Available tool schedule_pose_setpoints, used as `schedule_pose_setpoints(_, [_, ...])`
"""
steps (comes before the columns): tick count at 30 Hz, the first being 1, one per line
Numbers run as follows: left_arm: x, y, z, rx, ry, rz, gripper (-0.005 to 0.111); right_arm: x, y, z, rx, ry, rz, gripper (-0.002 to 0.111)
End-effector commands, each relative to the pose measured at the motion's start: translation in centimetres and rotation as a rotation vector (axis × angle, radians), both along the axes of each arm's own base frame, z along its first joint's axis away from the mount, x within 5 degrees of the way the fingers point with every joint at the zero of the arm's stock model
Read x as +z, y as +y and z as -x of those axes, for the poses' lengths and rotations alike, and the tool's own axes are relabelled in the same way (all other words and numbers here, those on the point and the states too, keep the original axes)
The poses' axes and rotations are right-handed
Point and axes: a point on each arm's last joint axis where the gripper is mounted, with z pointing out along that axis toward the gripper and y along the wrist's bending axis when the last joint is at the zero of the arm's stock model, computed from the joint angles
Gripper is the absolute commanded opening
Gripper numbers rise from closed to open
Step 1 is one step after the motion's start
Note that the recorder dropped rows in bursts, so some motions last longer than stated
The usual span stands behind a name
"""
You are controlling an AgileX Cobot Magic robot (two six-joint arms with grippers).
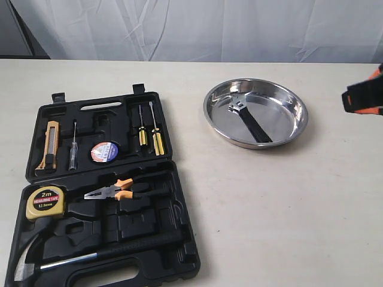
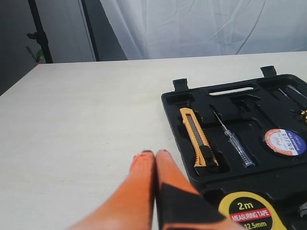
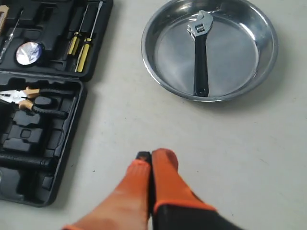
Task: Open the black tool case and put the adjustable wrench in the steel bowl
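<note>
The black tool case (image 1: 108, 197) lies open flat at the left of the table, also in the left wrist view (image 2: 240, 124) and the right wrist view (image 3: 38, 96). The adjustable wrench (image 1: 248, 119) lies inside the steel bowl (image 1: 296, 113), silver head toward the far rim; the right wrist view shows the wrench (image 3: 201, 62) in the bowl (image 3: 259, 52). My right gripper (image 1: 359, 97) hovers at the right edge, right of the bowl, shut and empty (image 3: 151, 155). My left gripper (image 2: 155, 153) is shut and empty, beside the case's left side; it is outside the exterior view.
In the case sit a yellow tape measure (image 1: 43, 202), orange-handled pliers (image 1: 114, 190), a hammer (image 1: 72, 260), a utility knife (image 1: 51, 143), a tester screwdriver (image 1: 72, 149), a tape roll (image 1: 105, 152) and two screwdrivers (image 1: 149, 134). A white curtain hangs behind the table.
</note>
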Motion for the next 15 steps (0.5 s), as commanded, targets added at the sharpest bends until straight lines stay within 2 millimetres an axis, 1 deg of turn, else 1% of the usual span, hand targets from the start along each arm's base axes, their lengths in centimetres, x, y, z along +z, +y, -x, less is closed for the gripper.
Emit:
schedule_pose_setpoints(1, [0.0, 0.0, 0.0, 0.002, -0.007, -0.001, 0.0, 1.1, -0.8, 2.2, -0.001, -0.06, 0.01, -0.001])
schedule_pose_setpoints(7, [0.0, 0.0, 0.0, 0.002, -0.007, -0.001, 0.0, 2.2, -0.9, 4.2, 0.006, -0.122, -0.058, -0.001])
schedule_pose_setpoints(9, [0.0, 0.0, 0.0, 0.002, -0.007, -0.001, 0.0, 2.4, -1.2, 4.7, -0.016, -0.195, -0.08, -0.001])
schedule_pose_setpoints(10, [0.0, 0.0, 0.0, 0.002, -0.007, -0.001, 0.0, 1.9, -1.7, 5.1, -0.06, -0.285, -0.111, -0.001])
schedule_pose_setpoints(11, [0.0, 0.0, 0.0, 0.002, -0.007, -0.001, 0.0, 1.6, -1.9, 5.3, -0.086, -0.321, -0.127, -0.001])
schedule_pose_setpoints(12, [0.0, 0.0, 0.0, 0.002, -0.007, -0.001, 0.0, 0.0, -2.7, 5.7, -0.163, -0.409, -0.153, -0.001])
schedule_pose_setpoints(13, [0.0, 0.0, 0.0, 0.002, -0.007, -0.001, 0.0, -1.1, -3.1, 5.8, -0.201, -0.433, -0.162, -0.001])
schedule_pose_setpoints(14, [0.0, 0.0, 0.0, 0.002, -0.007, -0.001, 0.0, -3.5, -3.8, 6.5, -0.28, -0.465, -0.189, -0.001])
schedule_pose_setpoints(15, [0.0, 0.0, 0.0, 0.002, -0.007, -0.001, 0.0, -4.4, -4.1, 7.0, -0.313, -0.478, -0.2, -0.001])
